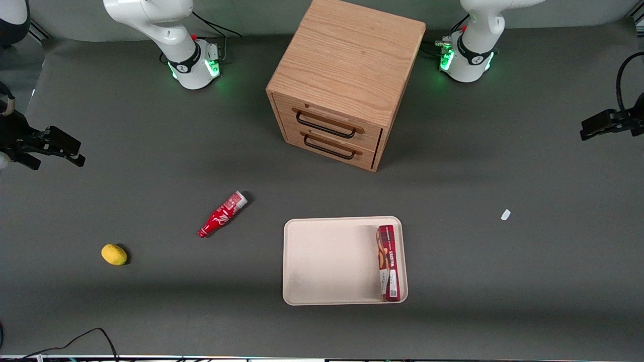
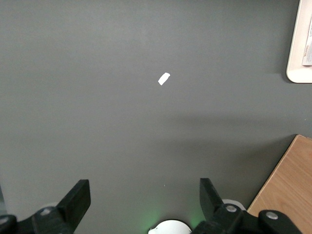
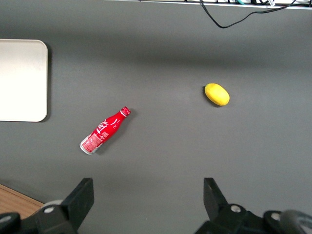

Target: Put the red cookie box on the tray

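Lower centre of the front view: red cookie box (image 1: 388, 263) lies inside the tray (image 1: 327, 259); placement appears finished. Gripper (image 2: 145, 201), jaws apart, hangs empty over bare table.

On the worktop (image 1: 151, 311) I count one cookie box (image 1: 388, 262), one tray (image 1: 327, 261), one red bottle (image 1: 222, 214), one lemon (image 1: 114, 254), one two-drawer wooden cabinet (image 1: 347, 75), one white scrap (image 1: 505, 214), and the working arm's one claw (image 2: 145, 201) up over that scrap.

Grey table (image 1: 151, 311) (tray (image 1: 322, 261), bottle (image 1: 222, 214), lemon (image 1: 114, 254))

Overhead front camera (wrist cameras downward)
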Available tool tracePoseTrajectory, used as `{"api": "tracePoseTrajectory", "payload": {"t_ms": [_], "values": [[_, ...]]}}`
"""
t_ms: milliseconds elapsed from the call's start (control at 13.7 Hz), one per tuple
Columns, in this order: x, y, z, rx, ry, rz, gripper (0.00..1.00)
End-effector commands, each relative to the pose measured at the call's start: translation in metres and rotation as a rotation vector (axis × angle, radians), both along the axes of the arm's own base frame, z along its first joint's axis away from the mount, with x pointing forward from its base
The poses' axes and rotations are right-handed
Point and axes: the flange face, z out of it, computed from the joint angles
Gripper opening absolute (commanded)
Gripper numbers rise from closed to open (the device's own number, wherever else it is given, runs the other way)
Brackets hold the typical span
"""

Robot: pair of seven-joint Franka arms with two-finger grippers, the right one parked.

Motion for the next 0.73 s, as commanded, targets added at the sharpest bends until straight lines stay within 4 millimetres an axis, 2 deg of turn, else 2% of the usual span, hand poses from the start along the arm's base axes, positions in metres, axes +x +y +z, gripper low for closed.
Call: {"api": "tracePoseTrajectory", "payload": {"t_ms": [0,292,657], "values": [[0.005,-0.013,0.003,-0.02,0.011,0.015,1.0],[0.003,-0.025,0.005,-0.071,0.019,0.017,1.0],[0.003,-0.023,0.006,-0.065,0.017,0.016,1.0]]}}
